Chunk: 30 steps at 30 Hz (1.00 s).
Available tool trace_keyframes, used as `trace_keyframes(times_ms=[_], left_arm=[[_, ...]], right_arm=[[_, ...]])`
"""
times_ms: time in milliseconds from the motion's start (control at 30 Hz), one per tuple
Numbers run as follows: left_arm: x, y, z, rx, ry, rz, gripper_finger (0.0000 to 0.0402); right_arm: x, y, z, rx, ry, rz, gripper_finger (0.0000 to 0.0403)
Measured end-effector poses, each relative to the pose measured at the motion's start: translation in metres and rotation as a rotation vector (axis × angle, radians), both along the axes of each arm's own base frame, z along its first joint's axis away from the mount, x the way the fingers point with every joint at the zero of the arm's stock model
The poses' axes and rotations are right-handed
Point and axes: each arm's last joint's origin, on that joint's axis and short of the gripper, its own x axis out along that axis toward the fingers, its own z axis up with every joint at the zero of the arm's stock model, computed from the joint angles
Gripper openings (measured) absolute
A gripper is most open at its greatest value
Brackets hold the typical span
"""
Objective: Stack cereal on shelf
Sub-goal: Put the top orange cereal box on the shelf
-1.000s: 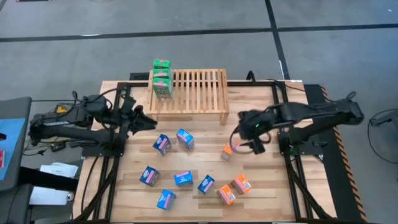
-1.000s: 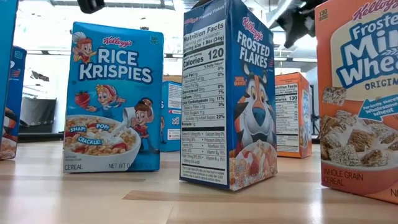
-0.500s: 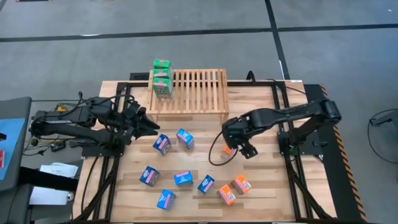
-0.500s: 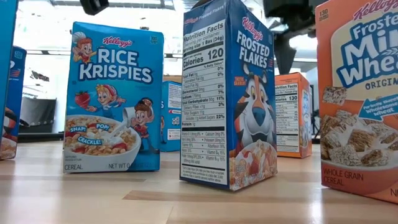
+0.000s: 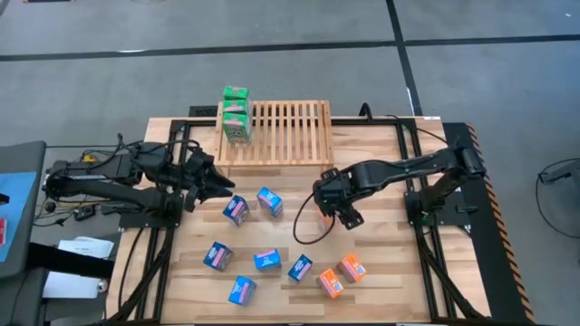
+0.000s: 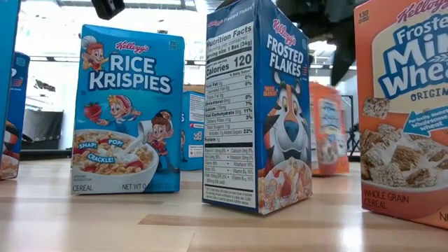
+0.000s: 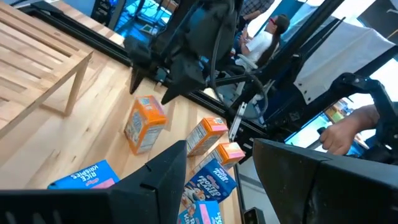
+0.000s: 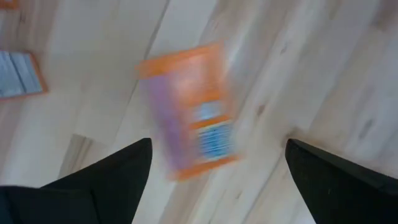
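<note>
Right end effector (image 5: 331, 201) spread wide above an orange box (image 8: 189, 109), box between the fingers and being nudged round, standing upright on the tabletop (image 5: 381, 272) near the shelf (image 5: 281, 131). Left end effector (image 5: 220, 184) part open, holding nothing, high above the tabletop. Green boxes (image 5: 236, 113) stacked at the shelf's left end. Person (image 7: 264, 40) seated beyond the tabletop. Orange box hidden under the arm from above, blurred at the wrist.
</note>
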Motion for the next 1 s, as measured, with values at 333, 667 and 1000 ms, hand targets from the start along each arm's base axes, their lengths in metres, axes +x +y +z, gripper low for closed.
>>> trace_keyframes(times_ms=[333, 667, 1000], left_arm=[[0.001, 0.001, -0.005, 0.021, 0.052, 0.020, 0.0174], [0.000, 0.002, -0.007, 0.100, 0.065, 0.072, 0.0175], [0.004, 0.004, -0.013, 0.193, 0.122, 0.111, 0.0247]], right_arm=[[0.003, 0.001, 0.002, 0.097, 0.009, -0.062, 0.0391], [0.004, 0.005, 0.003, 0.170, -0.008, -0.111, 0.0391], [0.004, 0.009, -0.015, 0.161, -0.011, -0.107, 0.0389]])
